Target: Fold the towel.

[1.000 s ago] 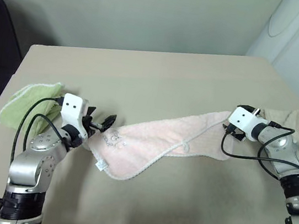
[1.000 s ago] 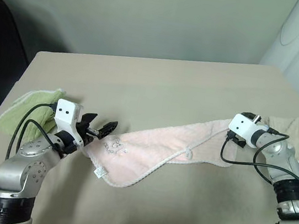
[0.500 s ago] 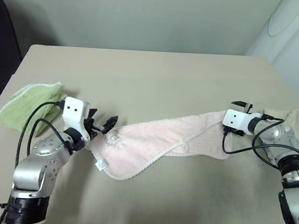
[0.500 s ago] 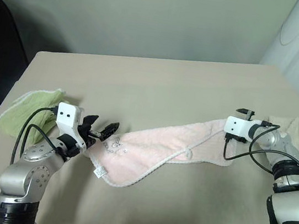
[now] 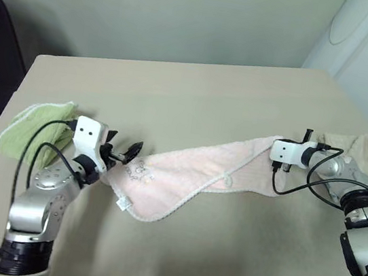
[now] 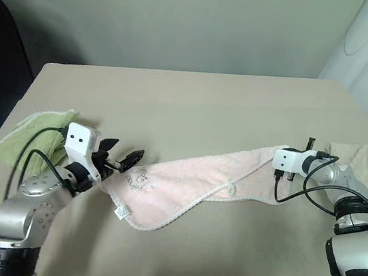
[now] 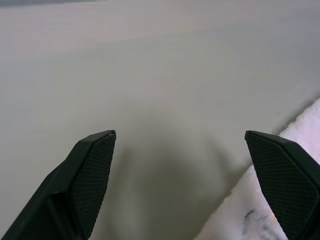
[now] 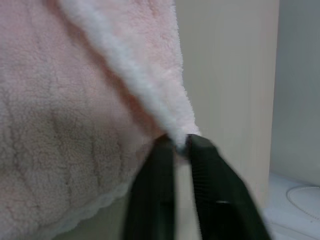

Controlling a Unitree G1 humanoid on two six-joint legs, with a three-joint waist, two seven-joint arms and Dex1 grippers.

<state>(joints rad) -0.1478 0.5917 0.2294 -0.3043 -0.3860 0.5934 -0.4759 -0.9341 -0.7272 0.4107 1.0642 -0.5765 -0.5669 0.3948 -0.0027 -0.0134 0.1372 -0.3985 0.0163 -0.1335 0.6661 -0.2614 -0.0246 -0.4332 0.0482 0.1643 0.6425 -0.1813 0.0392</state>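
**A:** Right wrist view pretty much settles it: the right gripper [image 8: 181, 142] has its fingers [image 8: 156, 175] pinched together on the white-edged corner of the pale pink towel [image 5: 193, 170]. So we're at the grab-the-corners step, towel already doubled over on itself imo.

**B:** Yeah, the towel's lying stretched out in a crooked strip across the beige surface [image 5: 177, 89], between both arms. The left gripper [image 5: 121, 154] is right at the other end, by the small dark printed mark [image 5: 140, 169], but its fingers [image 7: 92, 165] are wide apart with just bare surface between them, the terry edge off to one side.

**A:** So next it'd need to slide onto that corner and close, then bring one end over to the other?

**B:** That's my guess. The light green towel [image 5: 34, 127] sits just behind the left arm and the beige towel [image 5: 367, 153] lies by the right arm, so it should avoid snagging either.
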